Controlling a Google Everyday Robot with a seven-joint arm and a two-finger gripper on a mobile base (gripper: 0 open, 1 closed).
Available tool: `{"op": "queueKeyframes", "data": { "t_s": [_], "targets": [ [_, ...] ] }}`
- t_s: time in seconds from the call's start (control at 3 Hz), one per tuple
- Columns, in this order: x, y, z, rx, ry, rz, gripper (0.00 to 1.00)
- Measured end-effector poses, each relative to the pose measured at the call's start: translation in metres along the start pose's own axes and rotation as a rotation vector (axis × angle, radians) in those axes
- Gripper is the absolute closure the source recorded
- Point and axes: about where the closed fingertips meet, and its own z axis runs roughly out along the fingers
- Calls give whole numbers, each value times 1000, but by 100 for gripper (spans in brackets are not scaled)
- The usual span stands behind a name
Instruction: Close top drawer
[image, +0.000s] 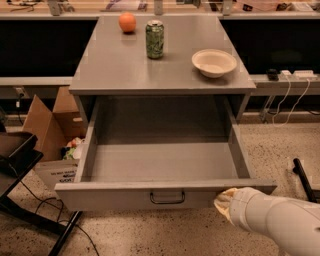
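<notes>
From my seat I see the wide grey metal top drawer (165, 162) pulled far out of the grey metal cabinet (125, 70), its inside bare and its flat front panel (110, 196) nearest the camera; the small dark wire pull handle (167, 197) sits at the centre of that panel. The white, rounded robot arm (280, 220) enters from the lower right corner; its gripper (224, 200), a pale yellowish tip, is at the right end of the drawer front, just under the top edge and apparently touching the panel, well to the right of the handle; I cannot tell whether the claw is open or closed, as its end is turned away from me against the panel.

On the cabinet top stand a round orange fruit (127, 22) at the back left, a green drinks can (154, 39) upright just to its right, and a shallow cream bowl (214, 62) near the right edge; all three are apart from one another. To the left of the cabinet an open brown cardboard box (45, 125) sits on the speckled floor (150, 235); white cables (290, 102) hang at the right.
</notes>
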Motion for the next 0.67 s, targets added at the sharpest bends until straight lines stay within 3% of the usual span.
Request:
{"op": "queueKeyframes", "data": {
  "t_s": [0.67],
  "targets": [
    [-5,-18,35,-54,-99,49,100]
  ]
}}
